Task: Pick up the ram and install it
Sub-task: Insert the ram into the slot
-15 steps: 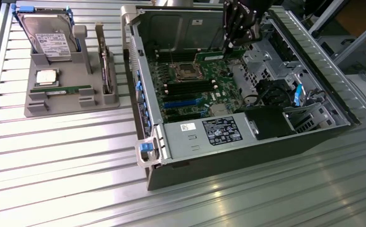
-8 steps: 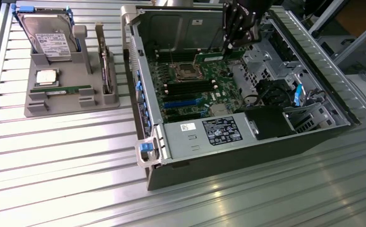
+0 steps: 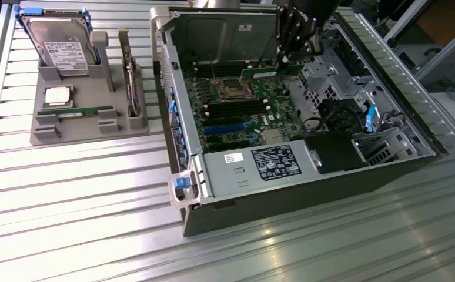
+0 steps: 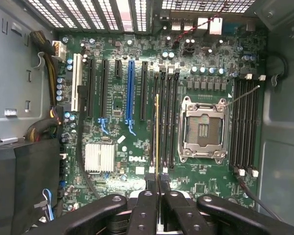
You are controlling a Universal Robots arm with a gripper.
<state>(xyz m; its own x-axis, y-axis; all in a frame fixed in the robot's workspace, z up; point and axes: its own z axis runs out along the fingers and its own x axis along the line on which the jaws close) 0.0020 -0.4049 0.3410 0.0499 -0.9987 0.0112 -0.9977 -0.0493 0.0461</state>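
Ribbed metal counter (image 3: 79, 194) carries an opened computer case (image 3: 290, 194), its motherboard (image 4: 137, 147) exposed for access. Inside, the hand (image 4: 158, 196) pinches the ram (image 4: 157, 132) edge-on, lined up over a memory slot at nine o'clock of the empty processor socket (image 4: 204, 128). A second stick (image 3: 76, 110) waits in the grey parts tray (image 3: 70, 132), at nine o'clock of the case.
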